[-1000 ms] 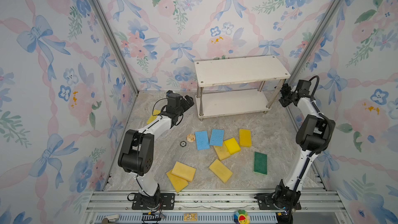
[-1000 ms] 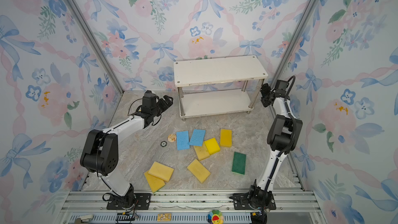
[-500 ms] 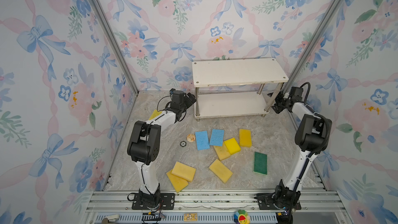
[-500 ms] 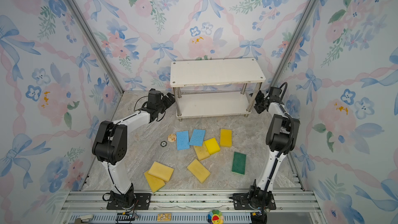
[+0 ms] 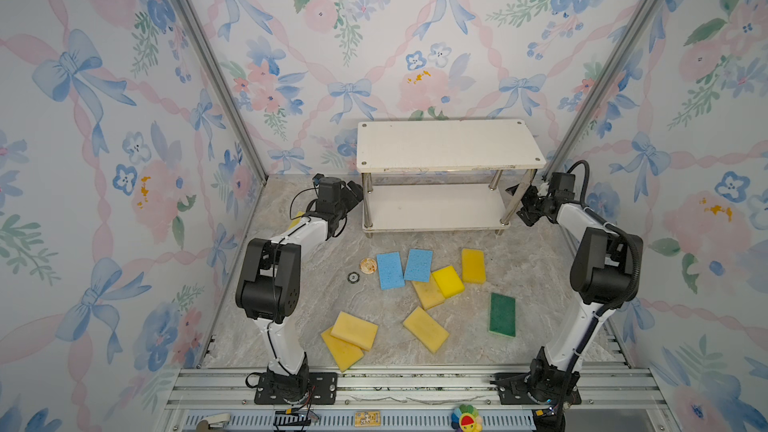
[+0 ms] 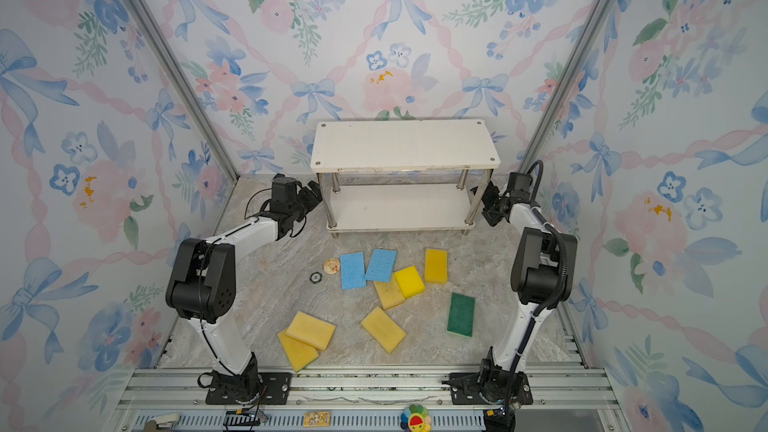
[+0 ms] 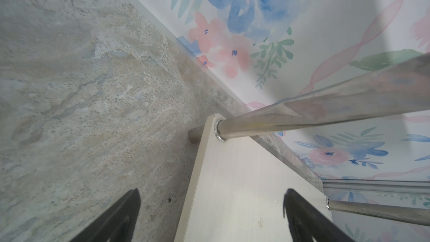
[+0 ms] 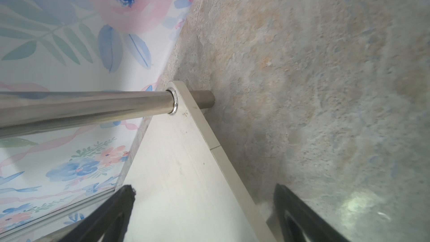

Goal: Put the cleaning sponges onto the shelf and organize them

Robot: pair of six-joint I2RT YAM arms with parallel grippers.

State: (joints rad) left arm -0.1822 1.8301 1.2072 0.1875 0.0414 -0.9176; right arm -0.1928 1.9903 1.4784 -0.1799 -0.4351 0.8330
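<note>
The cleaning sponges lie loose on the marbled floor (image 5: 540, 284) just beyond the front rail (image 5: 415, 382). At front left is an overlapping yellow pair (image 5: 354, 329), with a single yellow sponge (image 5: 424, 329) near it. The green sponge (image 5: 502, 314) lies to the right, apart from the rest. Further back is a cluster: a pale yellow sponge (image 5: 428, 293) partly under a bright yellow sponge (image 5: 448, 281), with an orange-yellow sponge (image 5: 473, 265) just beside them. Two blue sponges (image 5: 390, 270) lie side by side on its left. Left of those sit two small round discs (image 5: 368, 265). A corner of one more yellow sponge (image 5: 296, 218) shows behind the left arm, mostly hidden.

Beyond them the shelf (image 5: 449, 147) stands near the back wall. The left gripper (image 5: 353, 195) is at its left end and the right gripper (image 5: 519, 201) at its right end, both level with the lower board (image 7: 232, 194). In each wrist view the jaws are spread wide and hold nothing. They straddle the board's end edge near a metal post (image 7: 302, 112), one finger over the board and the other over the floor. Whether the fingers (image 8: 116, 210) touch the board cannot be told
</note>
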